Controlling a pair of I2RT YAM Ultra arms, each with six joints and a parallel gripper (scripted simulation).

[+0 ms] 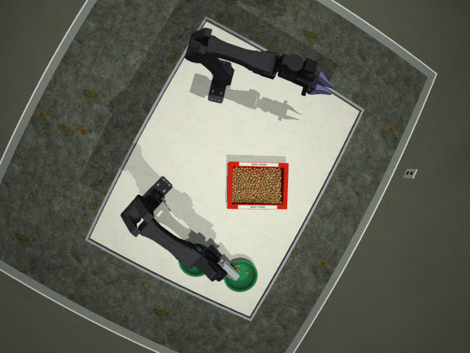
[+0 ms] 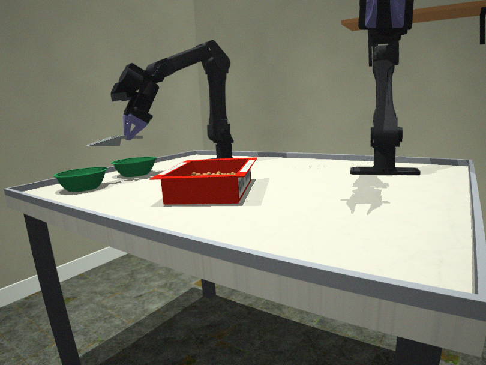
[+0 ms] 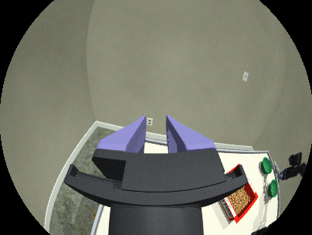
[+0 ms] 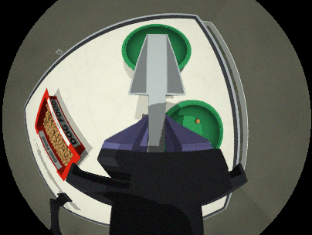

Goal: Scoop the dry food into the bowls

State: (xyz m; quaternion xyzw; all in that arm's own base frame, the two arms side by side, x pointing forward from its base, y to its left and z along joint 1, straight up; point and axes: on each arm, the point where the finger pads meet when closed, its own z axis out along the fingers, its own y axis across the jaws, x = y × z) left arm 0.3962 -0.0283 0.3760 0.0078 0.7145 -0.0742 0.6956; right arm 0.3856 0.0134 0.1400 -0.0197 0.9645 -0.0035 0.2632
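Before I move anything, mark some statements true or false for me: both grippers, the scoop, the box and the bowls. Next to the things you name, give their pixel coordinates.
1. The right gripper (image 1: 224, 265) (image 2: 128, 138) (image 3: 278, 175) (image 4: 156, 117) grips the scoop (image 1: 230, 271) (image 2: 107, 141) (image 4: 157, 66). True.
2. The left gripper (image 1: 332, 90) (image 2: 384, 13) (image 3: 156, 119) is pinching a piece of food. False: its fingers stand apart with nothing between them.
3. The box (image 1: 285, 186) (image 2: 200, 190) (image 3: 252, 196) (image 4: 68, 168) is tipped on its side. False: it sits flat on the table.
4. The scoop is raised clear of the bowls. True.
5. The bowls are stacked together. False: one bowl (image 1: 255, 279) (image 2: 80, 181) (image 4: 188, 50) stands apart from the other bowl (image 1: 185, 268) (image 2: 134, 168) (image 4: 220, 131).
6. Food remains in the box. True.
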